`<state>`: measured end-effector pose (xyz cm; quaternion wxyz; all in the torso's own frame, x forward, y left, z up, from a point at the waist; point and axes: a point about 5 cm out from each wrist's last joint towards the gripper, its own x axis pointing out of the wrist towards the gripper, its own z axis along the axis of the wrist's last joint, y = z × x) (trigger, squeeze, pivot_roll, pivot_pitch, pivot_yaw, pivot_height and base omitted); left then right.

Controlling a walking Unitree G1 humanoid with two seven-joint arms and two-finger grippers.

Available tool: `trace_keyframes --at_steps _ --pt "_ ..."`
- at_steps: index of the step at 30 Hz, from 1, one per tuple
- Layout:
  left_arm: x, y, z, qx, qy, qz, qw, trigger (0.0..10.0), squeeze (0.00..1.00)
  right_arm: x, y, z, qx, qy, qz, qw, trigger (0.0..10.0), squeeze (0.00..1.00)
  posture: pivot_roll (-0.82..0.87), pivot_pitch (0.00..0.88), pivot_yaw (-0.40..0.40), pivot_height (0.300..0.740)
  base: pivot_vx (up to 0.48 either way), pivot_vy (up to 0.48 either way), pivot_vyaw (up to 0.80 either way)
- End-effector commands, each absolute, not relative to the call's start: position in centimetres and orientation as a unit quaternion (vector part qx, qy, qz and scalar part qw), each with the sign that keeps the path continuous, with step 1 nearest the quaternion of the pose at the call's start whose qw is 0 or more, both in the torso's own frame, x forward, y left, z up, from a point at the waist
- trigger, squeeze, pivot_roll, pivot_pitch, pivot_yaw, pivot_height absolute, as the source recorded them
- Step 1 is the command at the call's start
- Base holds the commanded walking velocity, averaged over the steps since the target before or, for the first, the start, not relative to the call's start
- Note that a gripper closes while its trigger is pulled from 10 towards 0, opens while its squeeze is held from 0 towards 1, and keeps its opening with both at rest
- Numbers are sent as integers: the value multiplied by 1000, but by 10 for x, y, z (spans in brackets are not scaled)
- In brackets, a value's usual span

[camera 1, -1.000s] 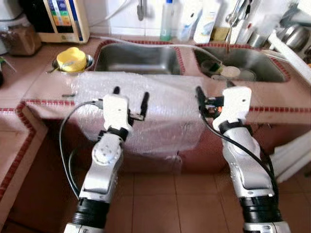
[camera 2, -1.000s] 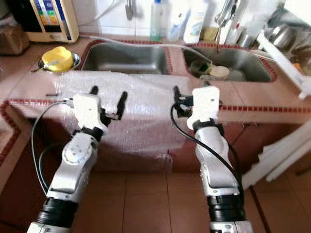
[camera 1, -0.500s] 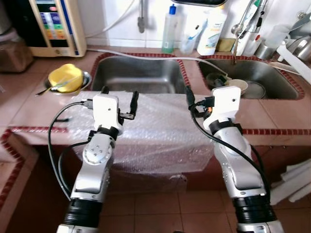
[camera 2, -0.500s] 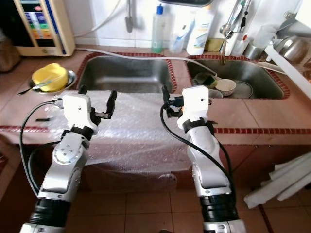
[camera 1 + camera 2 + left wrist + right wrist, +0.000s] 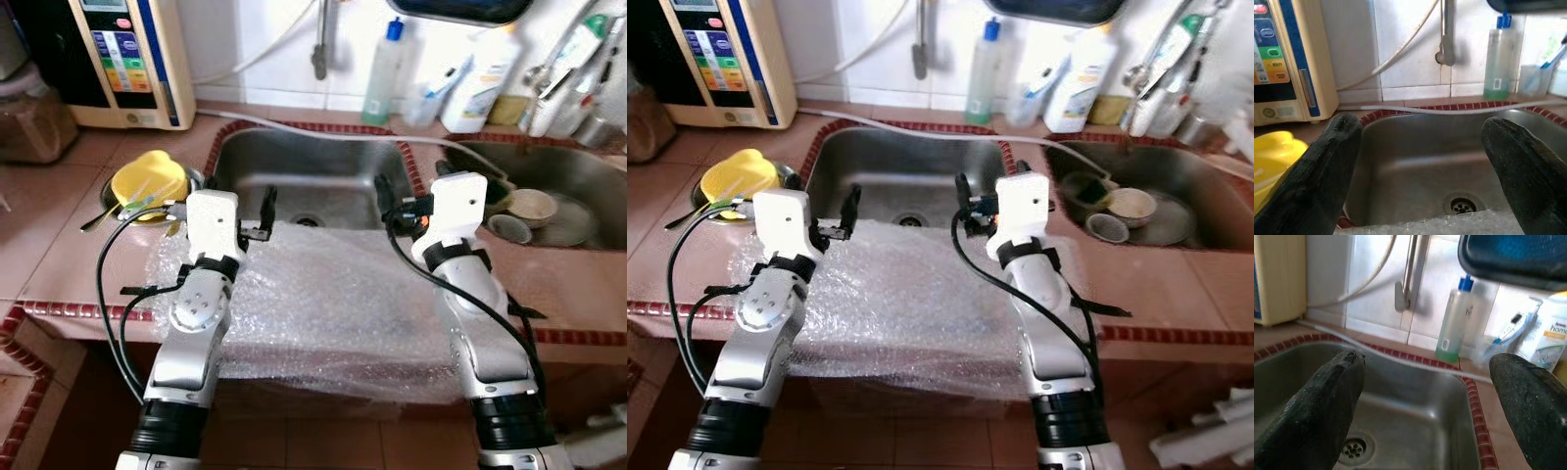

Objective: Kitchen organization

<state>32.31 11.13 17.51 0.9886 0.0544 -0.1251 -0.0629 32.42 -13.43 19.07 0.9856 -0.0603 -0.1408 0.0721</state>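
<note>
Two grippers hover with jaws spread wide and empty: the left gripper (image 5: 240,201) and right gripper (image 5: 409,196) both poised above the near rim of the sink (image 5: 333,171), over a sheet of bubble wrap (image 5: 323,304) draped across the counter (image 5: 59,264) edge. A yellow bowl (image 5: 147,181) sits near the left gripper; dishes (image 5: 534,211) fill the second basin. A clean grasp likely means lowering both grippers together and pinching the wrap's far edge evenly, to avoid tearing or bunching.

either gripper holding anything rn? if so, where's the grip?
Nothing held. Left gripper and right gripper are both open with bare fingers, raised above the bubble wrap at the near edge of the left sink basin.
</note>
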Motion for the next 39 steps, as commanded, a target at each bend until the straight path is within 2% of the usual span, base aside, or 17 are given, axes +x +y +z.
trace_keyframes --at_steps 1,8,10,21,39 --pt "325 117 175 77 -117 -46 989 10000 0 325 -133 194 -57 -146 70 985 10000 0 -39 80 -59 740 0 0 0" --pt "327 132 182 59 -108 -41 992 10000 0 325 -134 194 -55 -146 68 986 10000 0 -33 82 -46 740 0 0 0" --pt "326 132 183 75 -109 -39 990 10000 0 325 -134 194 -54 -146 66 986 10000 0 -30 85 -40 740 0 0 0" --pt "319 121 180 67 -104 -51 991 10000 0 325 -132 193 -54 -146 63 986 10000 0 -27 87 -37 740 0 0 728" --pt "318 115 180 60 -98 -64 991 10000 0 327 -133 193 -41 -143 56 987 10000 0 -18 80 -37 740 0 0 0"
